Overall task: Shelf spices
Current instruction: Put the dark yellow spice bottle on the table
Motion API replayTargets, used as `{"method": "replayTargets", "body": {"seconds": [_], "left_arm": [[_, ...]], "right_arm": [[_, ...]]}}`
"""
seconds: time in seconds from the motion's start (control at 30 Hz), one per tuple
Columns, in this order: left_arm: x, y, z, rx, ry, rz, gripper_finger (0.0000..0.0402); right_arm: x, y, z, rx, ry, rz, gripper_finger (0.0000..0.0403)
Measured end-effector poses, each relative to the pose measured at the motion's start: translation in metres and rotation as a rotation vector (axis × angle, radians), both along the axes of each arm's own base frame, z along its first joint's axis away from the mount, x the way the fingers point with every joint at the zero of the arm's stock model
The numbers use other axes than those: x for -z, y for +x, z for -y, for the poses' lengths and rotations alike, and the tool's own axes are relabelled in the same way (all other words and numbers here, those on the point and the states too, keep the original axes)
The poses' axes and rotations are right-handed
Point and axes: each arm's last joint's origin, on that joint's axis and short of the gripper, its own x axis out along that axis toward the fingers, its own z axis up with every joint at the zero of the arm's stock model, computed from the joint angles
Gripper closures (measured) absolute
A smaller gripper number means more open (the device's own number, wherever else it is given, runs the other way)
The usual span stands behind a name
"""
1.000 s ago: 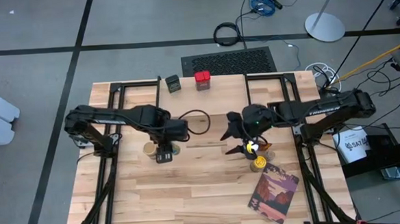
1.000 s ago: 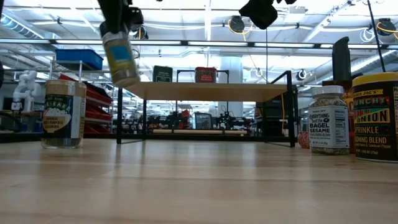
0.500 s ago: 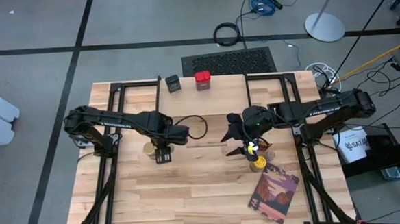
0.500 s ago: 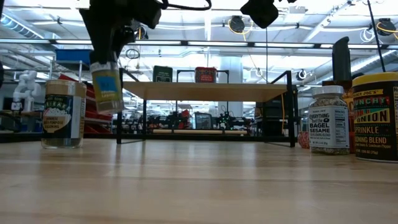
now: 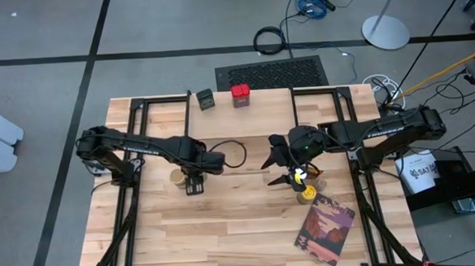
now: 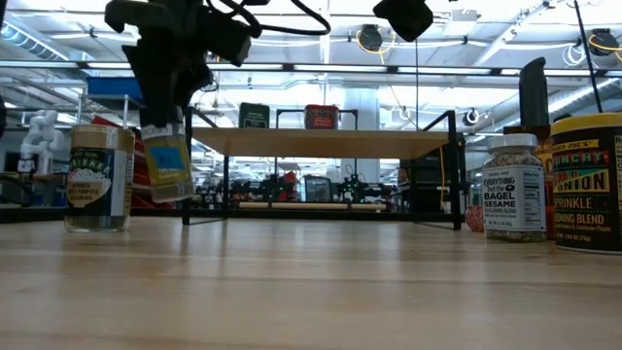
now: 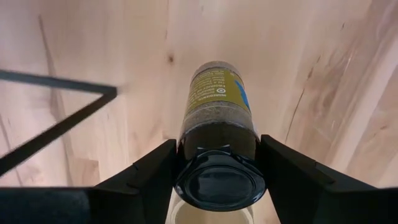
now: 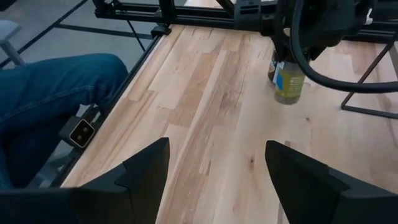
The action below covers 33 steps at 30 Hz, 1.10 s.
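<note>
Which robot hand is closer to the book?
The right one. The right gripper hangs high up, left of the yellow-topped jar beside the book; the left gripper holds a jar across the table.

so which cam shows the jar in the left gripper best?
Left wrist view: the black-lidded jar fills the frame, clamped at the lid by the left gripper. Low view shows it hanging above the table; right wrist view shows it far off; in the high view the arm hides it.

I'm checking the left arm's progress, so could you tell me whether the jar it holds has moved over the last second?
Yes. The jar in the left end effector has come down and shifted left, from above the shelf plank's level to hanging below it, still off the table.
</note>
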Motion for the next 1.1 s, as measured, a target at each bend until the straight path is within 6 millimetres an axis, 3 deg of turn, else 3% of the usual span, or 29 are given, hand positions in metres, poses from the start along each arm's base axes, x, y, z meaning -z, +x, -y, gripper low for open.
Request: {"method": "replayTargets", "body": {"seconds": [0.57,1.1], "left_arm": [[0.028,0.011,0.002,0.052,-0.018,-0.09,0.018],[0.029,0.01,0.001,0.029,-0.015,-0.109,0.018]], "right_arm": [[0.0,0.0,0.0,-0.004,-0.005,0.001,0.0149],[0.0,0.0,0.0,-0.004,-0.004,0.0,0.0149]]}}
